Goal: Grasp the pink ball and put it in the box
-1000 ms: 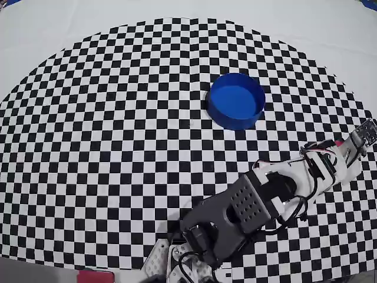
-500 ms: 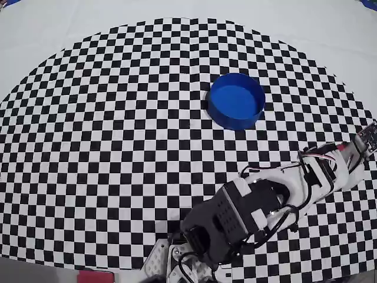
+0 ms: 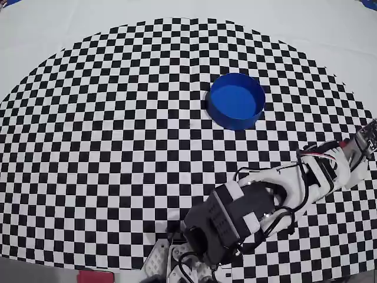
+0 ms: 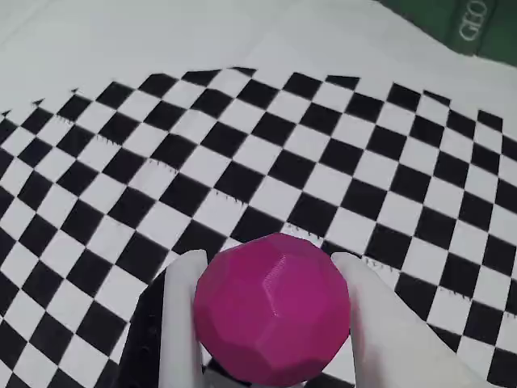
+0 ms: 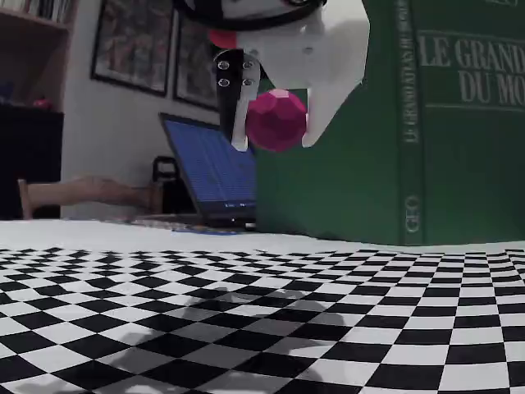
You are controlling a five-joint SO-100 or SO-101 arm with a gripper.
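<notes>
The gripper (image 5: 277, 131) is clamped snug around the pink ball (image 4: 272, 317), holding it up off the checkered counter (image 5: 246, 328).

A: How many balls?
B: One pink ball (image 4: 272, 307), lower centre of the wrist view.
A: Boxes?
B: One blue box (image 3: 235, 101), upper right of centre overhead.
A: Anything else?
B: One laptop (image 5: 209, 176) and one green book (image 5: 394, 123), fixed view.
</notes>
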